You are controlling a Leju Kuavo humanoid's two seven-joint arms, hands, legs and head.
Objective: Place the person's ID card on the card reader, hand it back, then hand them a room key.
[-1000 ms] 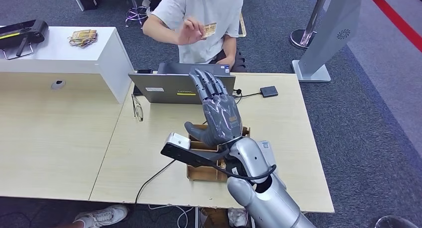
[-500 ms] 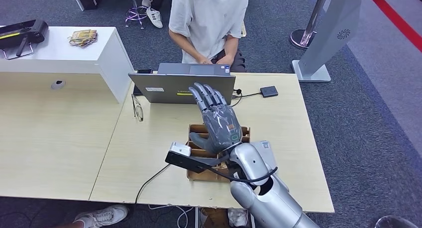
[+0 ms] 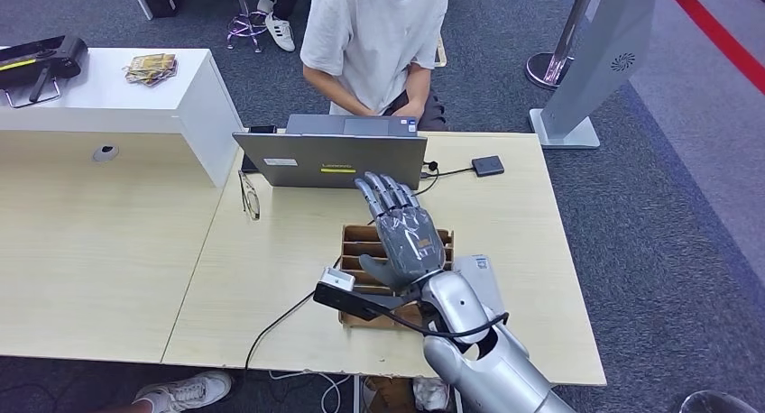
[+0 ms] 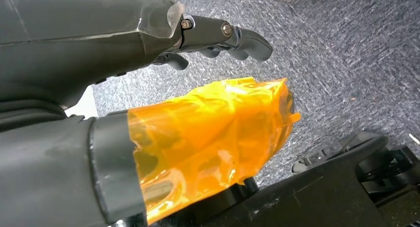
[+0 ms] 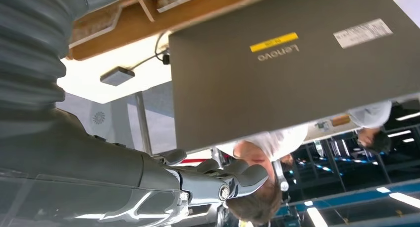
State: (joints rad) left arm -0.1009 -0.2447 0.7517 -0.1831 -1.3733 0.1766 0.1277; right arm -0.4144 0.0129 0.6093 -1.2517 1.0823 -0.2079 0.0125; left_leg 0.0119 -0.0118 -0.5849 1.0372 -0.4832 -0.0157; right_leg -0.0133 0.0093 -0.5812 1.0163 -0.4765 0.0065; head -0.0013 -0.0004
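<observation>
My right hand (image 3: 406, 233) hovers flat over a wooden slotted box (image 3: 359, 240) near the table's front edge, fingers straight and apart, nothing in it. In the right wrist view its fingertips (image 5: 247, 176) point past the top edge of the grey laptop (image 5: 297, 63). The small black card reader (image 3: 487, 166) lies on its cable to the right of the laptop (image 3: 329, 160). A person (image 3: 379, 34) in a white shirt sits behind the laptop, arms lowered; I see no card. My left hand (image 4: 148, 63), with orange tape on the thumb (image 4: 208, 138), hangs over grey carpet, holding nothing.
Folded glasses (image 3: 248, 195) lie left of the laptop. A white cabinet (image 3: 117, 97) at the back left carries a stack of cards (image 3: 151, 67) and a black device (image 3: 41, 59). A grey sign stand (image 3: 586, 61) is at the back right. A cable (image 3: 280, 323) runs off the table's front edge.
My right hand has sunk but is still well above the wooden box. The person, who held a card up, has lowered both arms behind the laptop.
</observation>
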